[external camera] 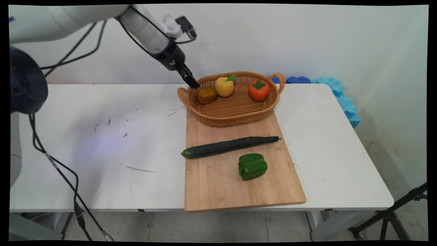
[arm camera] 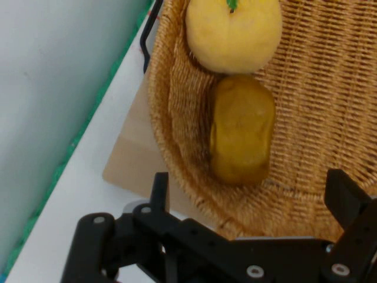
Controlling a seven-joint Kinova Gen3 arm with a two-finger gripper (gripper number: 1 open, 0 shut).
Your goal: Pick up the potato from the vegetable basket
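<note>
In the main view, gripper (external camera: 193,83) poised at the wicker basket's (external camera: 235,114) left rim beside the brown potato (external camera: 206,96); in the hand view, fingers (arm camera: 159,190) spread wide around it, likely to snag the weave or nudge the yellow peach (arm camera: 234,32).

An oval basket of tan woven wicker (external camera: 235,114) is showing a rough, ribbed weave. A matt brownish-yellow potato (arm camera: 241,130) is lying in it beside a smooth, matt yellow fruit (arm camera: 234,32). A pale wooden cutting board (external camera: 218,184) is showing fine grain. A green bell pepper (external camera: 252,166) is looking glossy.
</note>
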